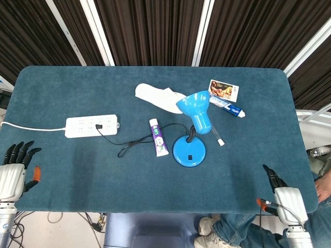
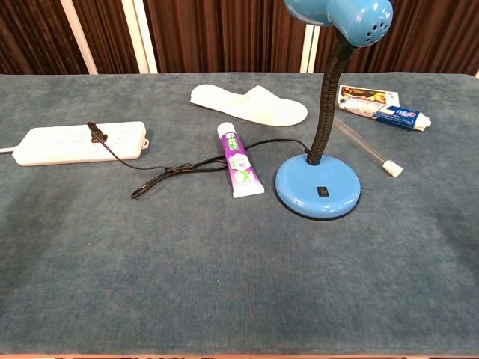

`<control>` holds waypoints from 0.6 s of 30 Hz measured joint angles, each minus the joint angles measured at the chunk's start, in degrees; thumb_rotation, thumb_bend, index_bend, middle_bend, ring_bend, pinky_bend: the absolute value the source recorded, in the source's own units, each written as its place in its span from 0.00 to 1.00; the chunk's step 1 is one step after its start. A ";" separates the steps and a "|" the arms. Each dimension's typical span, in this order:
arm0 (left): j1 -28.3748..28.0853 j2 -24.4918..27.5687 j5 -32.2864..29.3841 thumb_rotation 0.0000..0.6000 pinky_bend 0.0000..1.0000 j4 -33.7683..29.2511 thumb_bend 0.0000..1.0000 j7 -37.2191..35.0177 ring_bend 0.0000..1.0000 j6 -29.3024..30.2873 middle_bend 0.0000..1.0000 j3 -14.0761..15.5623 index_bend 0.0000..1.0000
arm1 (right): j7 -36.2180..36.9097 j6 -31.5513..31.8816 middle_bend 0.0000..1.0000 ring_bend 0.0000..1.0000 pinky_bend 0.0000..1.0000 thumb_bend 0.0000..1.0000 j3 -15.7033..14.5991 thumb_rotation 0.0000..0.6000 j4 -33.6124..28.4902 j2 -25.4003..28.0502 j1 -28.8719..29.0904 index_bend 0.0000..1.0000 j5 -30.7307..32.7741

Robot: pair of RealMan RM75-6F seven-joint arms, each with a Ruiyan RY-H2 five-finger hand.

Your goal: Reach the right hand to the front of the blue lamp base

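Note:
The blue lamp stands mid-table on its round base [image 1: 189, 151] [image 2: 317, 188], with a black gooseneck and a blue shade [image 1: 196, 108] [image 2: 340, 16]. A small black switch sits on the base's front. My right hand [image 1: 283, 195] is at the table's near right edge, well right of and nearer than the base, fingers spread and holding nothing. My left hand [image 1: 14, 168] rests at the near left edge, fingers apart and empty. Neither hand shows in the chest view.
A purple toothpaste tube [image 1: 159, 137] lies just left of the base. The lamp's black cord [image 1: 132, 144] runs to a white power strip [image 1: 92, 125]. A white slipper [image 1: 158, 96], a blue toothpaste tube [image 1: 227, 107], a clear tube [image 1: 216, 134] and a small card [image 1: 223, 90] lie behind.

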 measured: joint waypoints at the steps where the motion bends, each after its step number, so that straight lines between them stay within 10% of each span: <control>1: 0.01 0.00 -0.02 1.00 0.00 -0.01 0.57 0.02 0.01 0.01 0.07 -0.01 0.21 | -0.02 -1.34 0.31 0.54 1.00 0.24 0.05 1.00 -0.40 0.21 0.72 0.01 0.10; 18: -0.07 0.20 -0.72 1.00 0.00 -0.33 0.57 -0.33 0.01 -0.35 0.07 -0.23 0.21 | -17.35 -20.62 0.55 0.73 1.00 0.40 5.77 1.00 -8.79 -7.50 14.44 0.01 12.61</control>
